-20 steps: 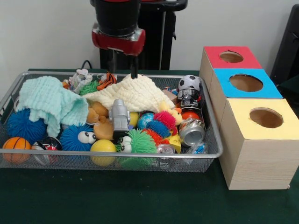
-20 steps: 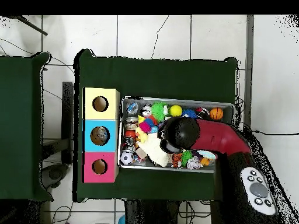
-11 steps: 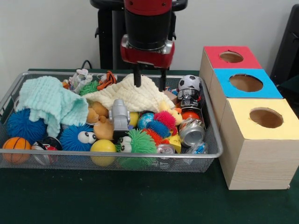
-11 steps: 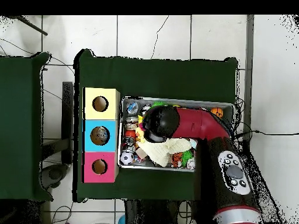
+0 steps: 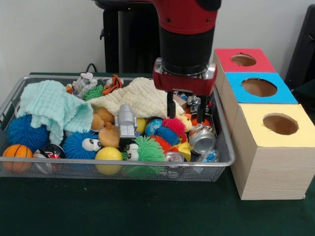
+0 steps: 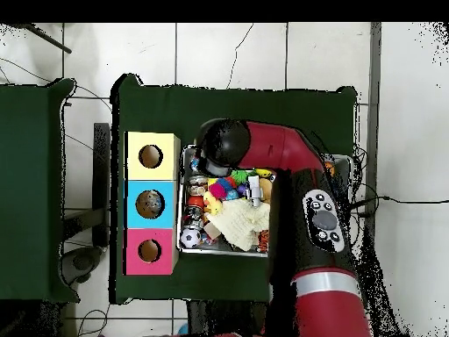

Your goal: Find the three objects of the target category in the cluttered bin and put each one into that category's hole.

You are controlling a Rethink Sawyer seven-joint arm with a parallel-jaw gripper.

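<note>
— Two fingers (image 5: 201,114) of our gripper (image 5: 185,109) hang spread apart with nothing between them, over the bin (image 5: 118,164) toward its 3 o'clock end. Why there?

— We judge it is lining up for a pick. The crushed can (image 5: 202,138) lies just below, at about 5 o'clock from the gripper, on top of the pile, so nothing needs to be moved to reach it.

— Is the can what we want?

— We cannot tell the category. Two more cans sit toward the bin's 3 o'clock end, though, which would make three.

— And the holes?

— Three boxes stand in a row at 3 o'clock of the bin: red (image 5: 243,61), blue (image 5: 259,88) and yellow (image 5: 278,125). They are close, so each carry is short.

— The cream cloth (image 5: 138,98)?

— It covers the toys at 12 o'clock and may hide more.
</note>
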